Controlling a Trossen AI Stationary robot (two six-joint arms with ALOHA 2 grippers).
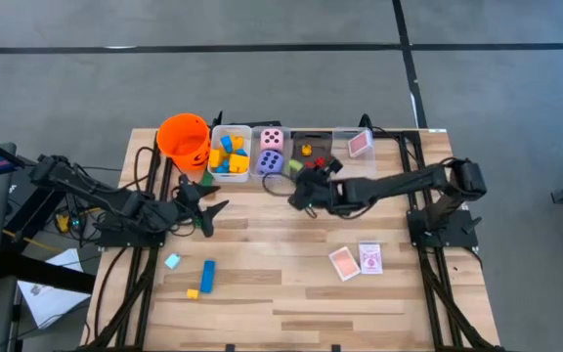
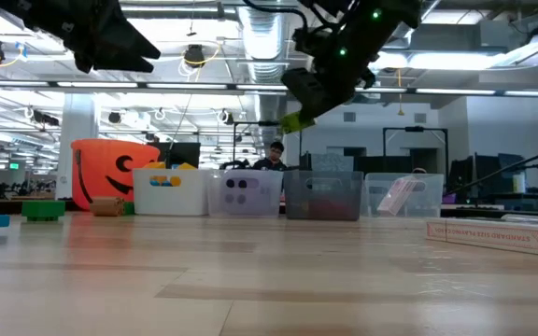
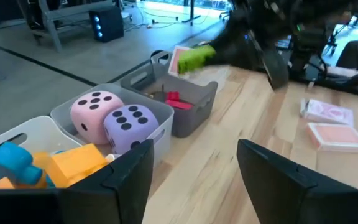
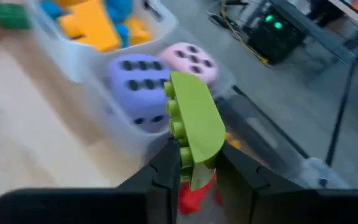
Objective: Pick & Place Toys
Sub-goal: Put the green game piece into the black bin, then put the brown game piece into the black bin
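Right wrist view, green block clamped in right pincer

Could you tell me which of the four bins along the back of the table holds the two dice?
The clear bin, second in the row counting from the orange bucket, holds the pink die and purple die; its neighbours hold blocks, small pieces and a card.

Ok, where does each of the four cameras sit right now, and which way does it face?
High: overhead, straight down on the table; shows both arms, left gripper open.
Low: at table height, level toward the bins and room; both arms enter from above.
Left wrist: on the left arm, past its own fingers toward the dice.
Right wrist: on the right arm, down at its gripper shut on the green block.
Shared: both wrist views show the dice and green block.
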